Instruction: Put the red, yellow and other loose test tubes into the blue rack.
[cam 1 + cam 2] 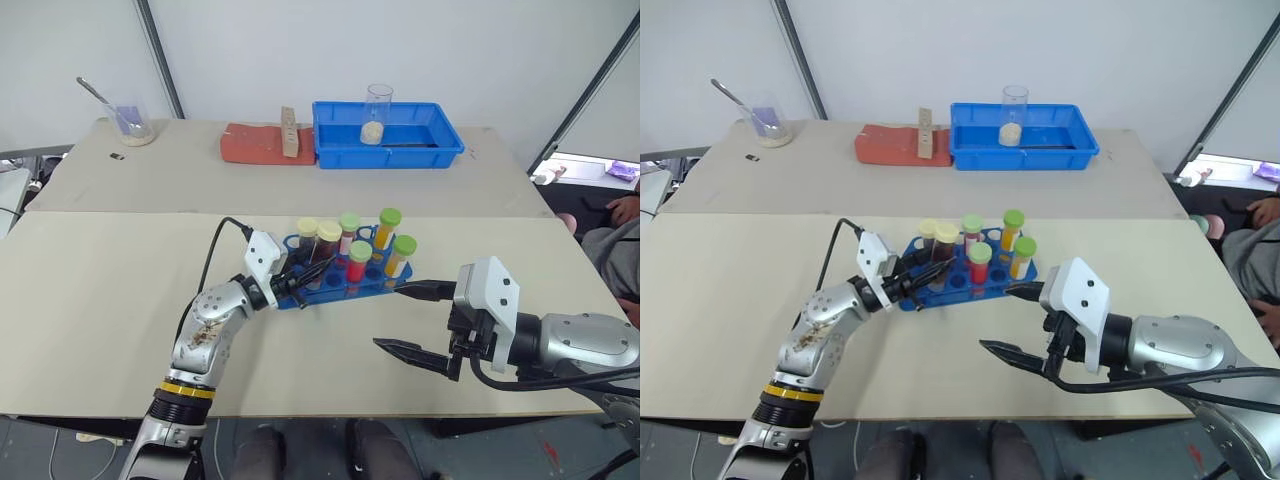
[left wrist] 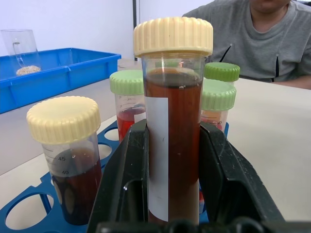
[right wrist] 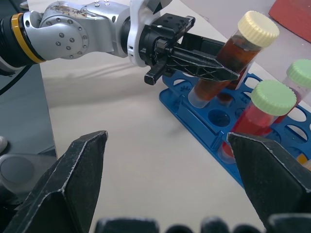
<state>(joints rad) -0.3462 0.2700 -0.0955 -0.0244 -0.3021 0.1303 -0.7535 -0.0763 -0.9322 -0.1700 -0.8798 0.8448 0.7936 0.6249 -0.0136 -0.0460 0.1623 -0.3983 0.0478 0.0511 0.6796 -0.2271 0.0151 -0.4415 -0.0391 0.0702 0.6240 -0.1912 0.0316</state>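
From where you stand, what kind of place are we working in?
It looks like a makeshift lab bench or demo setup: capped test tubes of coloured liquid stand in a blue rack, a glass beaker with pale powder sits in a blue tray, and another beaker holds a spoon.

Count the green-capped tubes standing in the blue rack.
4, all in the blue rack: one at the back middle, one at the back right, one at the front middle with red liquid, one at the right end. Others may be hidden.

Left gripper [image 1: 925, 276] clamps a cream-capped dark tube [image 1: 944, 247] at the small blue plastic rack's [image 1: 962, 287] nine-o'clock end; right gripper [image 1: 1012, 322] gapes at five o'clock.
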